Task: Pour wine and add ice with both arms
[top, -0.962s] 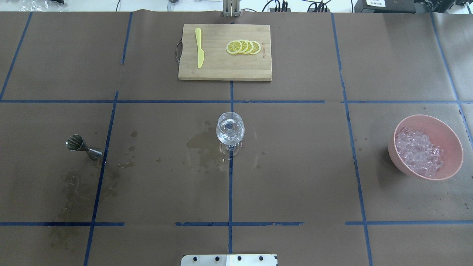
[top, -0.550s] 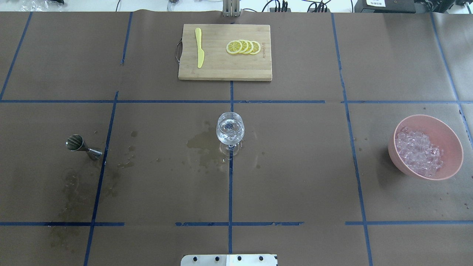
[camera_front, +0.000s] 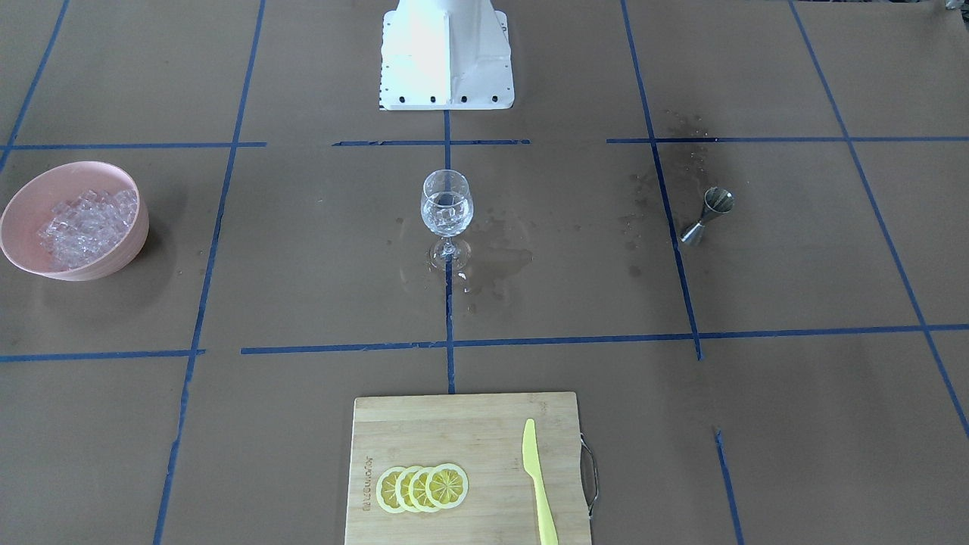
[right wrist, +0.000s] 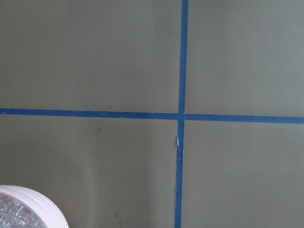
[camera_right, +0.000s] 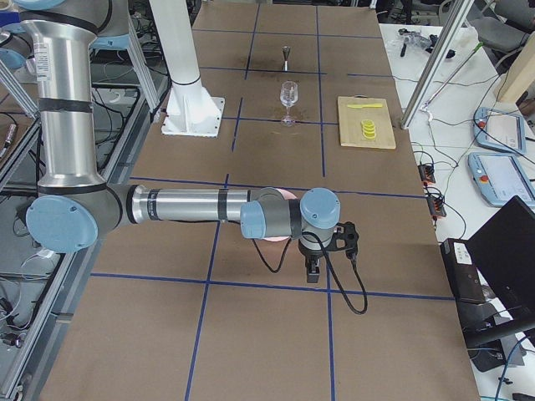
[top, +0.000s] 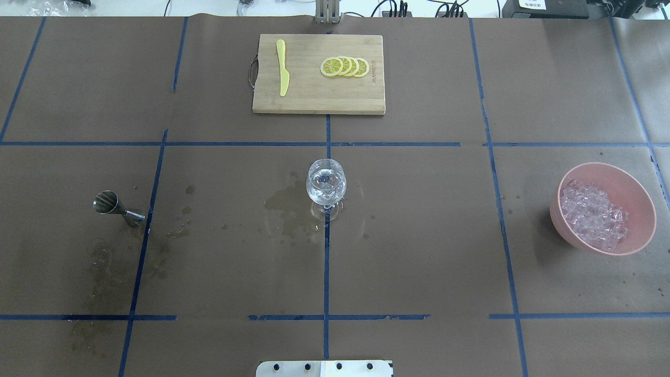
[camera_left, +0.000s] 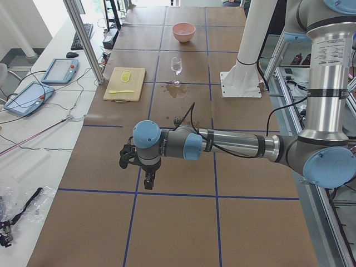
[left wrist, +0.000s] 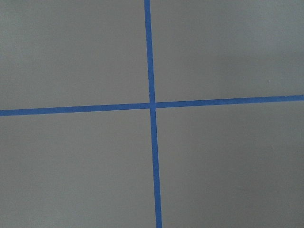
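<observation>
We read the work as at or near its end. The wine glass (top: 325, 183) stands upright at the middle of the counter (top: 419, 251). In the front-facing view the wine (camera_front: 447, 219) fills the lower part of its bowl, with what look like clear cubes in it. The steel jigger (top: 112, 205) stands well off on the robot's left, with wet patches (top: 285, 207) spread between it and the glass. The rest of the ice (top: 591, 214) lies heaped in the pink bowl (top: 604, 165), far out on the robot's right.

Neither arm is near the glass. The left arm (camera_left: 233, 144) hangs over bare counter at its own end, and the right arm (camera_right: 184, 205) at the other end, just beside the pink bowl. The left fingers (camera_left: 149, 181) and the right fingers (camera_right: 313, 269) show only in the side views. We cannot tell whether they are apart or together, and nothing appears to be held.

If more ice is wanted, we judge the right arm must come down over the bowl. It would then carry a cube across to the glass without knocking the thin stem. Otherwise both arms need only hold clear.
</observation>
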Available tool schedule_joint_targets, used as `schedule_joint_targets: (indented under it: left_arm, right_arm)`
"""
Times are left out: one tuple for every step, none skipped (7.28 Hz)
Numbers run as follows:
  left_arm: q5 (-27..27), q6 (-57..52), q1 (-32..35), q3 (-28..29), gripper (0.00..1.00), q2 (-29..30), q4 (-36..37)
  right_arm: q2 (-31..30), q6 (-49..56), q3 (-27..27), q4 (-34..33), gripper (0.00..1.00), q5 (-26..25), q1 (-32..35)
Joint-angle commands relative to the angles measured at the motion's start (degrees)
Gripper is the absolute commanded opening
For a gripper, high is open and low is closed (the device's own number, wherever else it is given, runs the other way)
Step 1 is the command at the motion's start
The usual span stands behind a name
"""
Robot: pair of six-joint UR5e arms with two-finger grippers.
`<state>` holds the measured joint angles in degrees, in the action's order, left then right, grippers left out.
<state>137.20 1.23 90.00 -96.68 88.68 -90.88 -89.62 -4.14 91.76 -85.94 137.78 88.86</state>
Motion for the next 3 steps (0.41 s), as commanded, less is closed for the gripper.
schedule_joint_targets:
  left_arm:
    - [0.0, 0.0, 0.0, 0.0, 1.0, 0.1, 0.0]
    - [0.0, 0.0, 0.0, 0.1, 1.0, 0.1, -0.1]
    - [0.0, 0.1, 0.0, 0.3, 1.0, -0.1, -1.2]
  right_arm:
    - [0.0, 0.0, 0.0, 0.1, 1.0, 0.0, 0.0]
    - [0.0, 0.0, 0.0, 0.1, 1.0, 0.0, 0.0]
    - [0.0, -0.1, 0.0, 0.1, 1.0, 0.0, 0.0]
